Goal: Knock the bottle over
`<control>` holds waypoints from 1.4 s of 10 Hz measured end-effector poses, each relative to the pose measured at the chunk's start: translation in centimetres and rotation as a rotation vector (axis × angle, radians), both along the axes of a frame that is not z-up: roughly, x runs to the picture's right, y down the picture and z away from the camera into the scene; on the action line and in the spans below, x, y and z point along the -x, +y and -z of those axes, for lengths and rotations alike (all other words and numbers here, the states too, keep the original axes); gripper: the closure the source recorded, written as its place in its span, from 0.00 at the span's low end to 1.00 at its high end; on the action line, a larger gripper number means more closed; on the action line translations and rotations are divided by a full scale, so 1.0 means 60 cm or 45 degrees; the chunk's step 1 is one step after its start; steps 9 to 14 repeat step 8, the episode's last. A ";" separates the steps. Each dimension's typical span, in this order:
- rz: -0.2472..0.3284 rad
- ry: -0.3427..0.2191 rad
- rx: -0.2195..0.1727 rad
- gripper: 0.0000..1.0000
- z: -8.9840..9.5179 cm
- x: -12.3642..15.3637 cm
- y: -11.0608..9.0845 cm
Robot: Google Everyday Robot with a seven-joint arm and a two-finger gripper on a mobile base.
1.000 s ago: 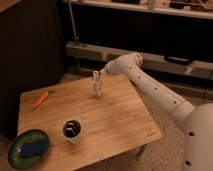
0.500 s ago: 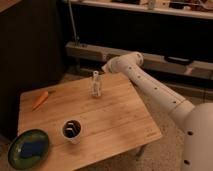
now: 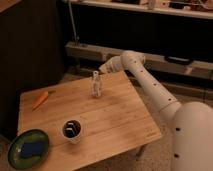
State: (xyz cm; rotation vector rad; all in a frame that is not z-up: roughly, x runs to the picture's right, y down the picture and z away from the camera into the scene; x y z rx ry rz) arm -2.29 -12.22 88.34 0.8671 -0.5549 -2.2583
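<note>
Gripper (image 3: 101,70) position: far side of the wooden table (image 3: 120,117), just right of the bottle's top and at about cap height. Whether contact has been made cannot be determined. Finger spacing cannot be determined either; nothing appears to be held. The white arm (image 3: 150,82) extends from the robot body at the right edge of the scene, up and leftward to this point.

Bottle (image 3: 95,84) position: upright on the far-centre part of the table, apart from all other items.

Other items on the table:
- White cup (image 3: 73,131) with dark contents, nearer and left of centre.
- Orange carrot (image 3: 40,99), near the left edge.
- Green plate (image 3: 28,149) carrying a blue object, at the near left corner.

Step in hand: final approach. The bottle is not yet down, so the task is judged incomplete.

Next move calls for:
1. A sideways push to the left, applied high on the bottle, near the neck, so that it tips instead of sliding.
2. A short stroke. The area left of the bottle is open tabletop, and the carrot lies well beyond it.
3. Holding gripper height at or near cap level; a pass any higher would risk missing the cap.
</note>
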 end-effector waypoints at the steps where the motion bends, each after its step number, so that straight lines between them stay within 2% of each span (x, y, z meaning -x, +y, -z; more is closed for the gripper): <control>1: 0.070 -0.053 0.030 0.96 0.018 0.019 0.025; 3: 0.168 -0.088 0.059 0.96 0.054 0.046 0.094; 5: 0.261 -0.140 0.113 0.96 0.097 0.085 0.173; 6: 0.290 -0.158 0.129 0.96 0.116 0.093 0.198; 7: 0.344 -0.173 0.152 0.96 0.149 0.107 0.240; 8: 0.368 -0.165 0.165 0.96 0.172 0.114 0.266; 14: 0.368 -0.165 0.165 0.96 0.172 0.114 0.266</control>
